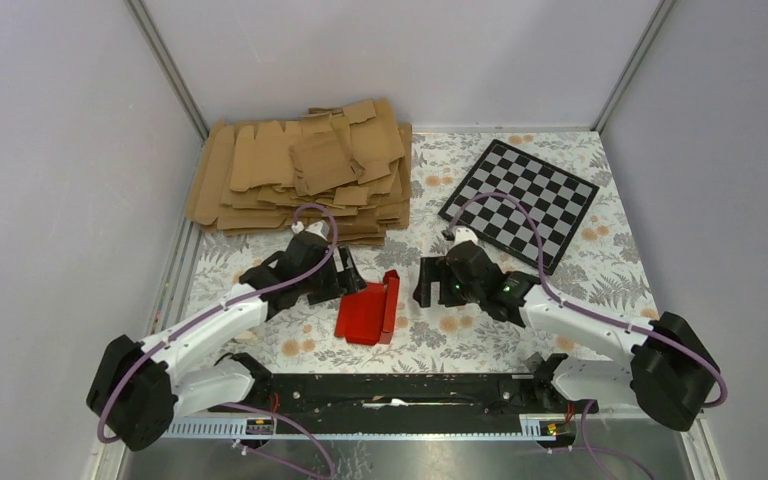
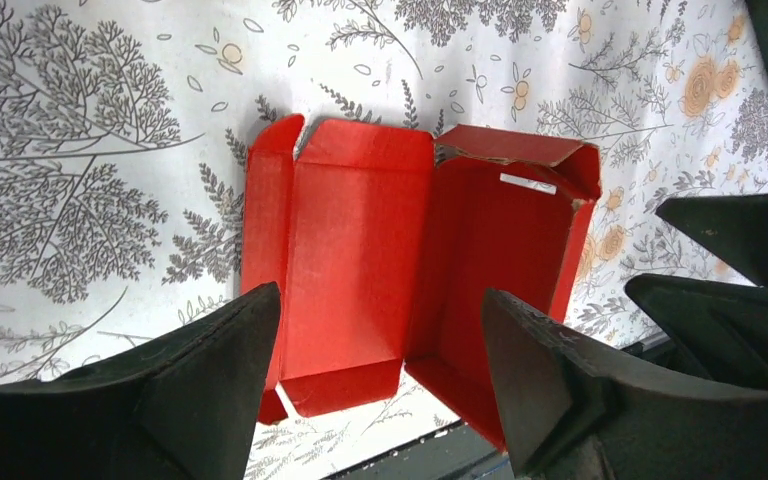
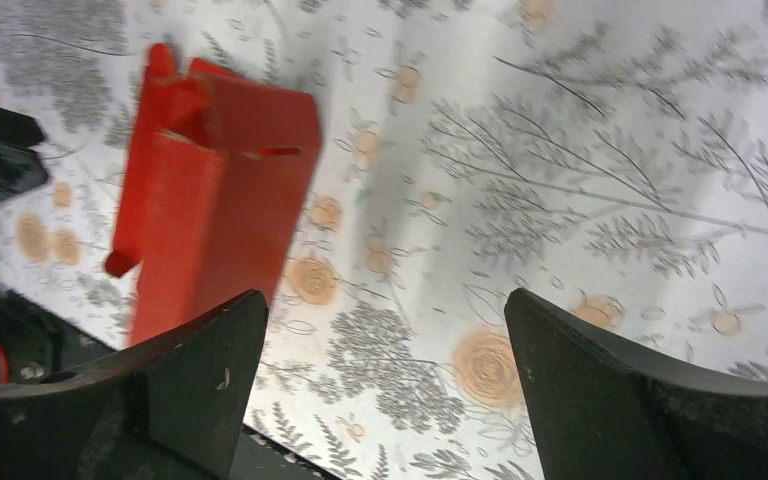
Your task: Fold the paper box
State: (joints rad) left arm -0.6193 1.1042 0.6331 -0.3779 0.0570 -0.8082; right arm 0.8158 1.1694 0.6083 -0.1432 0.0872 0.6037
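Left wrist showed the left end effector (image 2: 380, 310) spread over the paper box (image 2: 360, 230), seemingly to fold it; the right end effector (image 3: 385, 305) gaped too.

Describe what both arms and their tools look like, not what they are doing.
The left arm and right arm match: white links between bulky black joint housings, each with a purple cable looping along it. The left tool and right tool are matte black with two broad, tapering fingers. Small green lights glow behind the right tool.
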